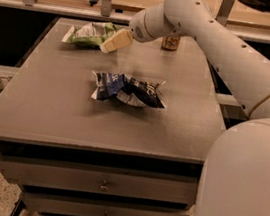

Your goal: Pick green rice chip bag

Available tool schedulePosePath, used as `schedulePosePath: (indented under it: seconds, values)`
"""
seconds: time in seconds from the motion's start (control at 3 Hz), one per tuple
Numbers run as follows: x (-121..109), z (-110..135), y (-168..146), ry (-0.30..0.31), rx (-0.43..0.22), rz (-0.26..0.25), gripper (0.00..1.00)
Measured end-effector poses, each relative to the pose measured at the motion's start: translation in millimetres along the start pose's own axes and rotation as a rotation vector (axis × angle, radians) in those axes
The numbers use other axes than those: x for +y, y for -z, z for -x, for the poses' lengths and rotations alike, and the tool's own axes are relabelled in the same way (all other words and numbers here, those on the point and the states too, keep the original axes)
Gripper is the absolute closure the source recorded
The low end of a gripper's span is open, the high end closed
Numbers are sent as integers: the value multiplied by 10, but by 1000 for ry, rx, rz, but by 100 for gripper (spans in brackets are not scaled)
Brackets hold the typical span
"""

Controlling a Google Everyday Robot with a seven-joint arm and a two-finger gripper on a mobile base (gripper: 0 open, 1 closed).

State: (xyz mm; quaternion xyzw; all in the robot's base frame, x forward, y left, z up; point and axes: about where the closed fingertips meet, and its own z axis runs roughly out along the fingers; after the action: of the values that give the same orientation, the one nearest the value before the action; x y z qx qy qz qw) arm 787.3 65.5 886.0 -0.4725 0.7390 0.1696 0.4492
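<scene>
Cream-tipped robot gripper [115,41], whether spread or closed cannot be told, meets the near end of a crinkled shiny green foil chip bag [88,33], whose length runs leftward from it.

The table [48,112] has a flat grey-brown top, with drawers [101,183] stacked below its front edge. Taking the middle of the top as the dial's centre and the far edge as 12 o'clock, a wrinkled green bag [88,33] lies at about 11 o'clock, near the far left corner. A crumpled dark blue and white bag [127,89] lies close to the centre. A can [171,43] stands at about 1 o'clock by the far edge. The gripper [115,41] is at the green bag's right end.
</scene>
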Motion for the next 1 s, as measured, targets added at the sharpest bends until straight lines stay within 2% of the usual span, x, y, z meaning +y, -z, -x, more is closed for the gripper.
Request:
schedulePosePath:
  seconds: [0.33,1.0]
  values:
    - [-2,17,-191,60,42,13,0]
    - [-19,58,-554,36,82,95,0]
